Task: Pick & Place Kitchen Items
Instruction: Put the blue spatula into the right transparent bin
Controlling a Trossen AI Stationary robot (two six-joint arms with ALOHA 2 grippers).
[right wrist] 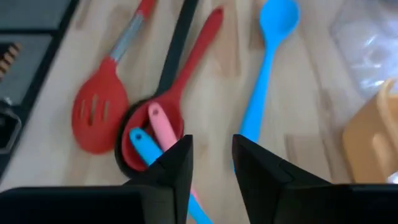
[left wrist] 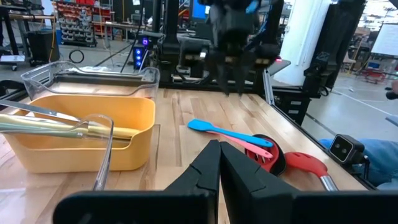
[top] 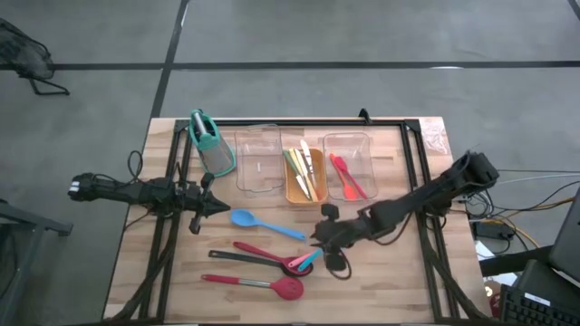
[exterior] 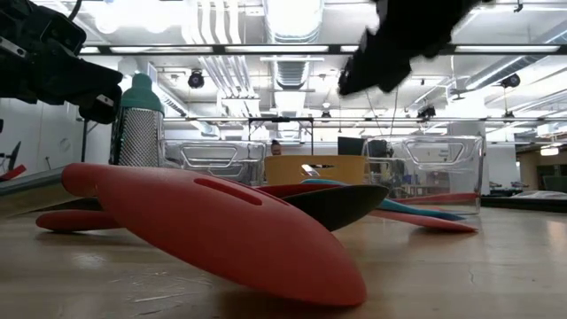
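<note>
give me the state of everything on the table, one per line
left gripper: shut, empty, beside the blue spoon's bowl
right gripper: open, empty, above the small pink and blue utensils
blue spoon: flat on the table
slotted red spoon: flat on the table
red spoon: lying across the black spoon
orange tray: holds several utensils
left clear tray: looks empty
right clear tray: holds red utensils
grater: upright
</note>
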